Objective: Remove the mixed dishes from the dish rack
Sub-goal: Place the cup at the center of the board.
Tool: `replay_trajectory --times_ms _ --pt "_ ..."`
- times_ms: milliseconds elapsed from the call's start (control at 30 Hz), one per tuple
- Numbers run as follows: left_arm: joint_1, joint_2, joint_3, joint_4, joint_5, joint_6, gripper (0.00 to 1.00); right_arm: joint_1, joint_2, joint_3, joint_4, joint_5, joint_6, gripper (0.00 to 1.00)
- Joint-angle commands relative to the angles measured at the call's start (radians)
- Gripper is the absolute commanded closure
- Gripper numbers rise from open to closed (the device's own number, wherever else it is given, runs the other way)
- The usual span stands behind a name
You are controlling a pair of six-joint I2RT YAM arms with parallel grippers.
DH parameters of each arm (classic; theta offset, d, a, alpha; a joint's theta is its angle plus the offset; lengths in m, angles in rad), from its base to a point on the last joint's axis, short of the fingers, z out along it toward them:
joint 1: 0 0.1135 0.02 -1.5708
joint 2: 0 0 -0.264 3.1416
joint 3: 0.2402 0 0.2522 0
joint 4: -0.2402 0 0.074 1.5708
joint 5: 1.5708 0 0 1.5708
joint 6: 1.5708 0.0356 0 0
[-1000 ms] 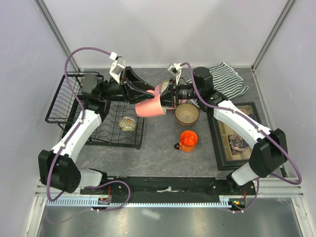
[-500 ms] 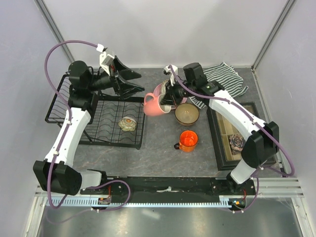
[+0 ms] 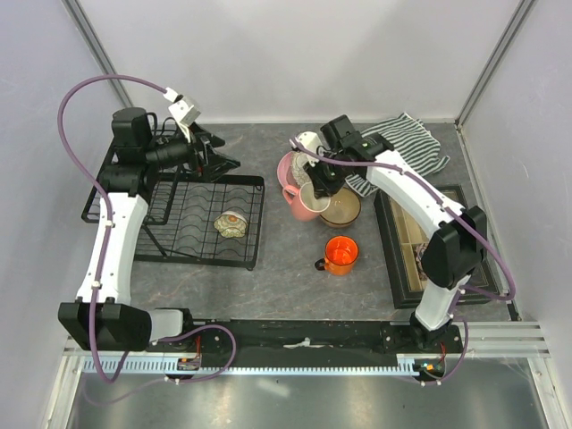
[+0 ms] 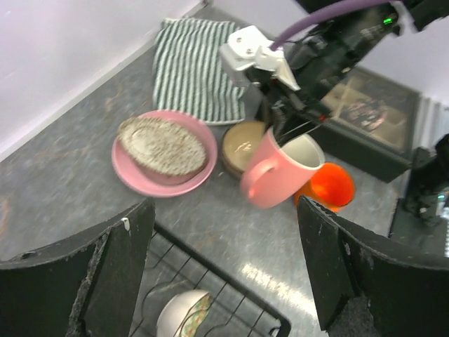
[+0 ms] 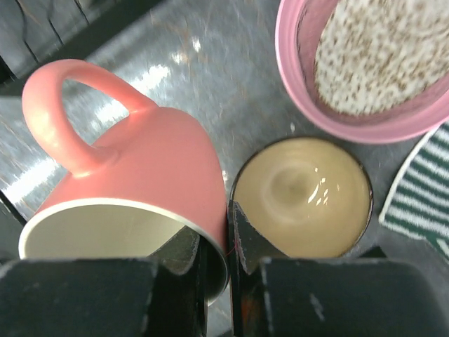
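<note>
**Q:** Top view: what has changed since half a second ago?

**A:** Your left gripper [image 3: 222, 157] has drawn back over the far edge of the dish rack [image 3: 192, 237]. Its jaws are spread wide and hold nothing. Your right gripper [image 3: 312, 184] has carried the pink mug [image 3: 300, 205] rightward and toward the near edge, and the mug is now just beside the tan-brown bowl [image 3: 341, 208]. The small floral bowl [image 3: 231, 223] stays in the rack's tray section. The orange mug [image 3: 340, 254] stays on the tabletop [image 3: 286, 279].

**Q:** Left wrist view?

**A:** Both fingers frame the shot far apart, with nothing between them. Ahead you see the pink mug tilted, handle to the left, held at its rim by the right gripper. I cannot tell whether it touches the tabletop. To the left of it, the patterned oval dish [image 4: 163, 145] lies on the pink round plate [image 4: 126, 170].

**Q:** Right wrist view?

**A:** The jaws are nearly closed, pinching the mug's wall at the rim, one finger inside and one outside. The bowl lies right beside the outer finger, and the plate is just past the bowl.
</note>
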Motion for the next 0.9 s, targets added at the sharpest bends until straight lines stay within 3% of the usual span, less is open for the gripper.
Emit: replay_trajectory --times_ms 0,633,867 --pt "0.001 0.005 0.044 -0.162 -0.11 0.183 0.11 0.027 -0.008 0.022 -0.031 0.046 -0.042 1.0" --pt "0.002 0.057 0.072 -0.237 -0.409 0.243 0.12 0.216 0.032 -0.123 -0.018 0.159 -0.036 1.0" --pt "0.005 0.052 0.067 -0.228 -0.437 0.235 0.12 0.222 0.078 -0.107 -0.002 0.19 -0.048 1.0"
